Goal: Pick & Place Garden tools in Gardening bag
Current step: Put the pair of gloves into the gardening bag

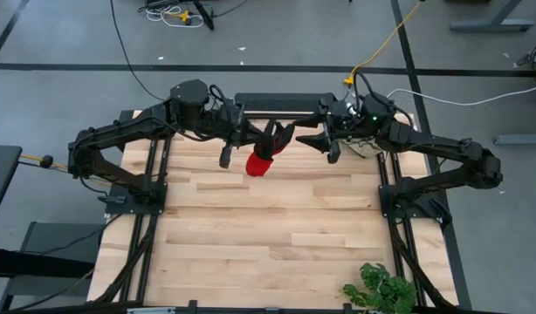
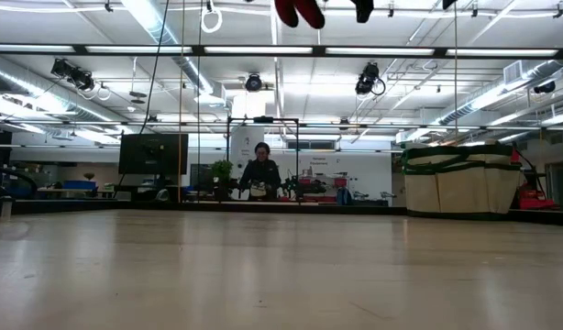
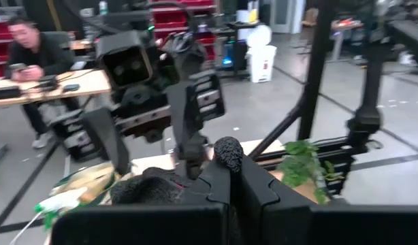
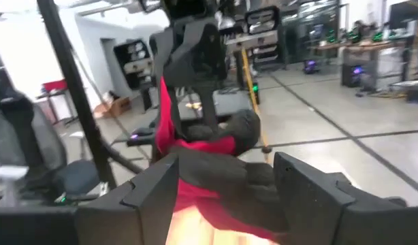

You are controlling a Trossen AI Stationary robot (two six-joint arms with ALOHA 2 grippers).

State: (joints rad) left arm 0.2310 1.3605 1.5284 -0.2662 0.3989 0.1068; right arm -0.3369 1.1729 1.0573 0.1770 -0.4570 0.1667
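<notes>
Two matte-black jointed arms [image 1: 120, 139] with black cabling.

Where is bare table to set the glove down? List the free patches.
Free: the whole middle of the table, down to the plant at one corner. Crowded: the arms' end, where the left gripper holds the glove beside the open right gripper.

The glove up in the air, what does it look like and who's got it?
The glove is red with black fingers and looks like soft, floppy fabric. It hangs high over the far end of the table, touching no wood, red cuff drooping downward. The left gripper is shut on its black part. The right gripper faces it with fingers spread open, the glove right between or just before them.
</notes>
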